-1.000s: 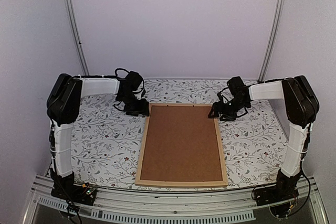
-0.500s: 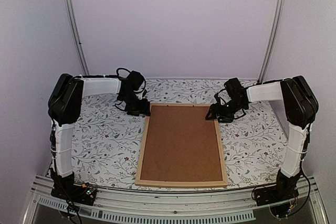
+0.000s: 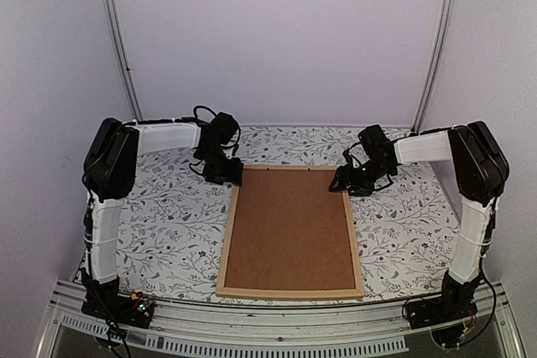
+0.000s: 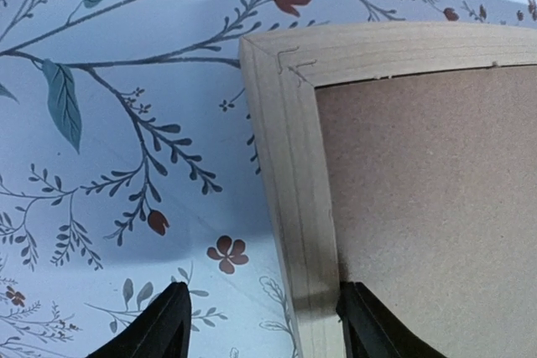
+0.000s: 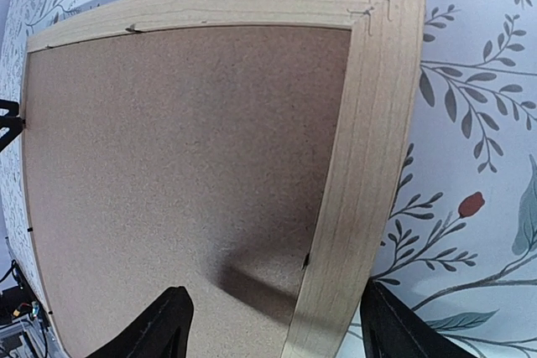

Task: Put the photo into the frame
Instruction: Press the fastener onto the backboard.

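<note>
The frame [image 3: 228, 232], made of thin light-wood bars, lies flat in the middle of the table. A plain brown backing board [image 3: 289, 228] fills it. The photo is hidden. My left gripper [image 3: 228, 178] is at the frame's far left corner. It is open, and its fingers [image 4: 164, 329] straddle the left bar [image 4: 289, 165], one over the cloth and one at the board's [image 4: 428, 190] edge. My right gripper [image 3: 342, 182] is at the far right corner, also open. It straddles the right bar [image 5: 369, 140], with one finger [image 5: 168, 324] over the board [image 5: 185, 165].
A floral tablecloth [image 3: 168, 215] covers the table on both sides of the frame. A metal rail [image 3: 277, 324] runs along the near edge by the arm bases. Two slanted metal uprights [image 3: 117, 39] stand against the back wall.
My left gripper has shifted very slightly right at the frame's far left corner. The right gripper has edged slightly left at the far right corner. The frame has not moved.
</note>
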Tool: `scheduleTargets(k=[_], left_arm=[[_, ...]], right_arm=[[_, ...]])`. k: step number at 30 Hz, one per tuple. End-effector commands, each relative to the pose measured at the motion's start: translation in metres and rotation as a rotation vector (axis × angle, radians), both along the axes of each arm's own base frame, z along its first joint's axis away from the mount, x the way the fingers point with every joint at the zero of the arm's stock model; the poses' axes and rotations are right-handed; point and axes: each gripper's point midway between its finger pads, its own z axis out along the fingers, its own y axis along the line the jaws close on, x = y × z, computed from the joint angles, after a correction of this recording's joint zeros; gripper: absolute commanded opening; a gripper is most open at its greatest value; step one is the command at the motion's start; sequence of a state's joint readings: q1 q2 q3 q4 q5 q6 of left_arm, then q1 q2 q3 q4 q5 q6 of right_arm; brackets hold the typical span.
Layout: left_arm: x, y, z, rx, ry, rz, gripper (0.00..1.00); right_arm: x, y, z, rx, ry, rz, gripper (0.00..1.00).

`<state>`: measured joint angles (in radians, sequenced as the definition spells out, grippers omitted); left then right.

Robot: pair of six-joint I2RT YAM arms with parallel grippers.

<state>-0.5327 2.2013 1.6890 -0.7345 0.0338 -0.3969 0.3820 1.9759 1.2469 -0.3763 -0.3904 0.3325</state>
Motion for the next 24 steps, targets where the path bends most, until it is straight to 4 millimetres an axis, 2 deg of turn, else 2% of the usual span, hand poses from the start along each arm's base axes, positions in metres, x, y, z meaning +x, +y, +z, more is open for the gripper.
scheduleTargets(k=[1,8,11,15,22,24], left_arm=[[-0.027,-0.018,-0.043,0.051,0.097,-0.050,0.64],[-0.026,-0.024,-0.048,0.055,0.096,-0.058,0.64],[-0.022,-0.023,-0.041,0.058,0.069,-0.055,0.65],[-0.012,-0.026,-0.015,0.033,-0.001,-0.058,0.71],[0.000,-0.032,0.048,-0.070,-0.157,-0.050,0.98],[0.002,-0.032,0.062,-0.094,-0.187,-0.047,1.00]], right_arm=[[-0.013,0.012,-0.010,0.009,0.023,0.024,0.72],[-0.019,0.016,-0.016,0.017,0.037,0.027,0.71],[-0.021,0.015,-0.017,0.010,0.042,0.029,0.71],[-0.018,0.011,-0.012,-0.009,0.026,0.024,0.71],[-0.005,-0.007,0.015,-0.029,-0.031,-0.020,0.73],[-0.002,-0.011,0.025,-0.041,-0.051,-0.027,0.73]])
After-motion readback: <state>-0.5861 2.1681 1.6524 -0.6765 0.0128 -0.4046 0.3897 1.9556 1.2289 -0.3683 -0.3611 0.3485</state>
